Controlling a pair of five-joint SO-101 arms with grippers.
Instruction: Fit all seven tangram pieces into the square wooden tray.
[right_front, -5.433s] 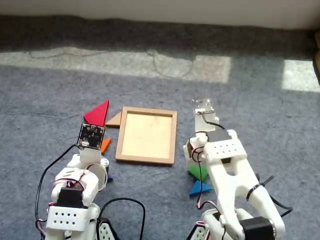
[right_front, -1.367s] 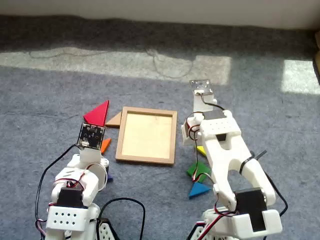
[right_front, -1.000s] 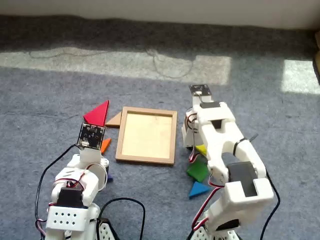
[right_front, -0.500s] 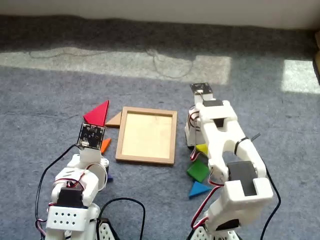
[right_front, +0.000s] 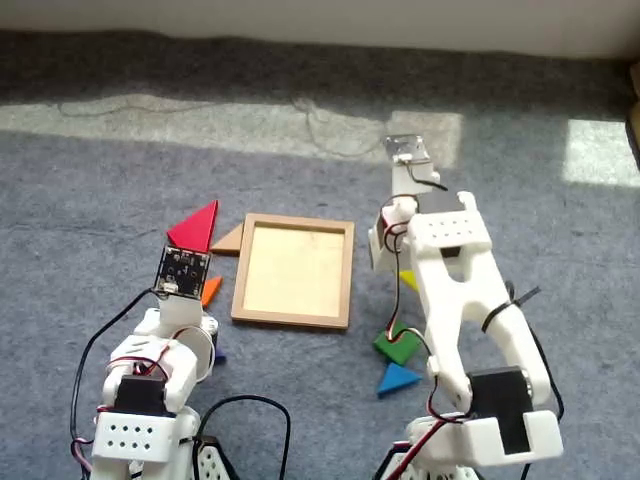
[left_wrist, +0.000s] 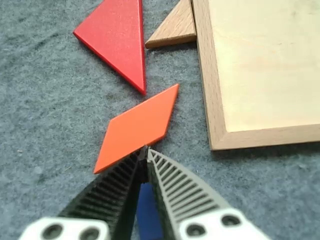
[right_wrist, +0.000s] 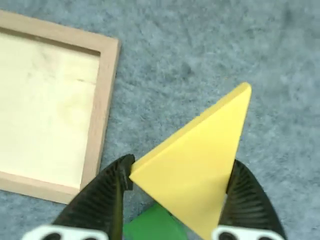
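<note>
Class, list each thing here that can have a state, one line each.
tray: empty, flat on the carpet.
right hand: shut on the yellow triangle.
yellow triangle: gripped, outside the tray.
left hand: shut, tips at the orange piece.
orange piece: flat, outside the tray.
red triangle: flat, outside the tray.
wooden triangle: flat, against the tray's outer edge.
green square: outside the tray.
blue triangle: outside the tray.
</note>
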